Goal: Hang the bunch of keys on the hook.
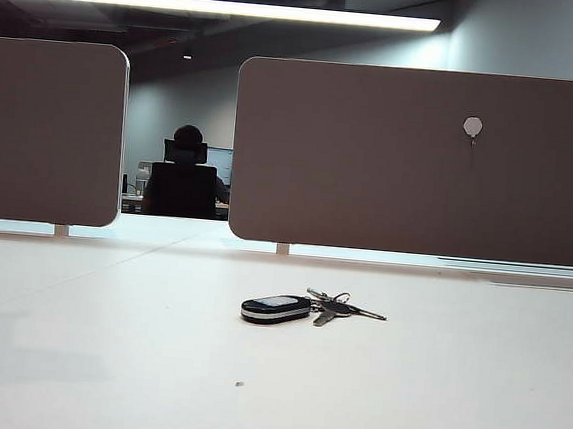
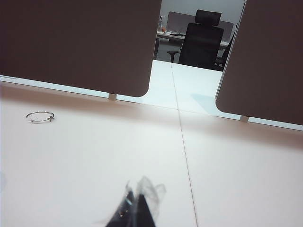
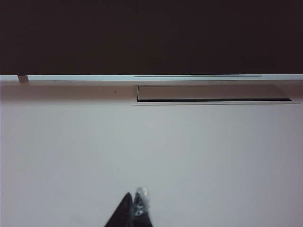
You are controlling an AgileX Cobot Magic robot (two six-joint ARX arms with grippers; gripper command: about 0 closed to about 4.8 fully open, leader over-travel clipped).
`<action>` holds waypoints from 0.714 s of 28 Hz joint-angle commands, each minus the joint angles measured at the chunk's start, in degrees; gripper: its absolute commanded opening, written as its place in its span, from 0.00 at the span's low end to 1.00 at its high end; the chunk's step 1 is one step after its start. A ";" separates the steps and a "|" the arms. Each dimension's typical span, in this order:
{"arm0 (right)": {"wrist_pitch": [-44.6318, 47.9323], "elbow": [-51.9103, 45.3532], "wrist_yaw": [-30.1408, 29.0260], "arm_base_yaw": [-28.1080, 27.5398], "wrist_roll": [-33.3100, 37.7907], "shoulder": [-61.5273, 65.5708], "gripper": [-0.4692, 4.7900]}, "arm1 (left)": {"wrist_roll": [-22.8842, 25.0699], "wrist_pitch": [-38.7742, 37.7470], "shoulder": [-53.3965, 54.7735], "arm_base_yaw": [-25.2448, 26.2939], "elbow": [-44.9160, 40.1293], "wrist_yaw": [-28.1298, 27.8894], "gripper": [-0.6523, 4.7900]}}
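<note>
The bunch of keys [image 1: 298, 307] lies flat on the white table, its black oval fob with a pale face to the left and thin metal keys fanned to the right. The hook [image 1: 473, 127], a small pale pad with a thin metal hook under it, sits high on the right brown panel [image 1: 391, 163]. No arm shows in the exterior view. My left gripper [image 2: 138, 198] is shut over bare table, its dark tips together with clear tape on them. My right gripper [image 3: 134, 201] is also shut, empty, facing the panel's base. The keys appear in neither wrist view.
A second brown panel [image 1: 48, 131] stands at the left, with a gap between the two panels. A loose metal ring [image 2: 40, 116] lies on the table in the left wrist view. A flat cable slot [image 3: 213, 93] runs in the tabletop beside the right panel.
</note>
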 commanded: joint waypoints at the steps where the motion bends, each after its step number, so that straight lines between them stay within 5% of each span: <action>1: 1.11 -0.13 0.31 0.02 -0.02 0.00 0.09 | 0.02 0.39 0.04 0.11 0.04 0.42 0.11; 7: 1.07 -0.15 0.31 0.02 -0.02 0.00 0.09 | 0.02 0.35 0.04 0.11 0.04 0.39 0.12; 8: 1.18 -0.13 0.28 0.02 -0.02 0.00 0.17 | 0.02 0.28 0.04 0.11 0.04 0.39 0.24; 11: 3.72 0.37 -0.81 0.07 0.17 0.00 0.85 | -0.70 0.46 0.04 0.07 0.50 1.16 1.00; 16: 2.36 9.55 -5.99 0.09 0.11 0.81 0.90 | -8.46 0.33 0.39 -0.17 7.69 13.35 1.00; 20: 0.76 16.17 -12.09 0.09 -0.04 6.82 0.90 | -9.46 0.66 3.85 -3.15 16.11 15.87 1.00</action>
